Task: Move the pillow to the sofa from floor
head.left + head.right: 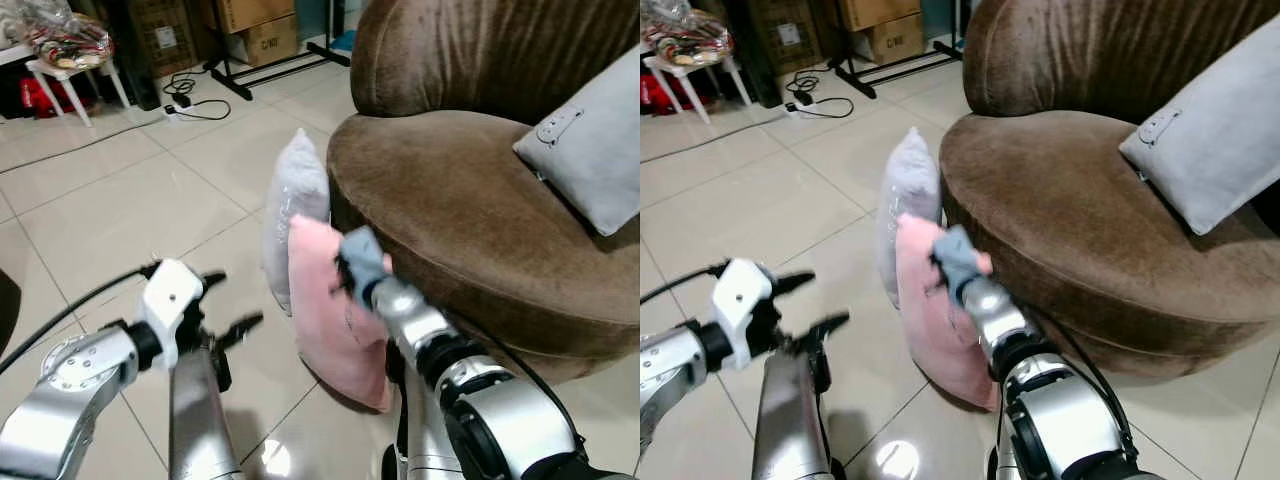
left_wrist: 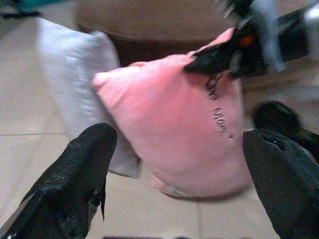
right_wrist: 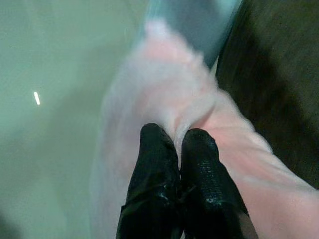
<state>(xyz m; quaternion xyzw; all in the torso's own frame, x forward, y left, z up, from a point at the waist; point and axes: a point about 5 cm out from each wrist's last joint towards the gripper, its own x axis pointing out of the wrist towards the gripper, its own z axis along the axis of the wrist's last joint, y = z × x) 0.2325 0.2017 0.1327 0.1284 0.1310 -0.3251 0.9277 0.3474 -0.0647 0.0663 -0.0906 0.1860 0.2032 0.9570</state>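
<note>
Room: pale tiled floor [image 1: 120, 210]; round brown sofa [image 1: 480, 230] on the robot's right, a grey cushion [image 1: 590, 150] leaning against its backrest. Far back, a small white stool [image 1: 70, 75], a black cable [image 1: 195, 100] on the tiles, cardboard boxes [image 1: 255, 25].

Left eye, pillows: pink pillow [image 1: 335, 320] stands on edge on the floor against the sofa base; a white pillow [image 1: 295, 205] stands just behind it, touching it.

Left eye, right gripper [image 1: 350, 272]: at the pink pillow's upper edge beside the sofa; wrist wrapped in blue-grey.

Left eye, left gripper [image 1: 225, 305]: held over the tiles, apart from both pillows, black fingers spread.

Right eye: same layout; the pink pillow's lower corner rests on the tiles, its top reaching about to the seat rim.

Left wrist: two black fingers [image 2: 75, 174] wide apart with nothing between them; pink pillow ahead with dark stitched lettering; right gripper pinching its top edge; white pillow alongside.

Right wrist: fingers [image 3: 154, 164] pressed together, a fold of pink fabric nipped at the tips; brown sofa on one side, tiles on the other. Blurred.
</note>
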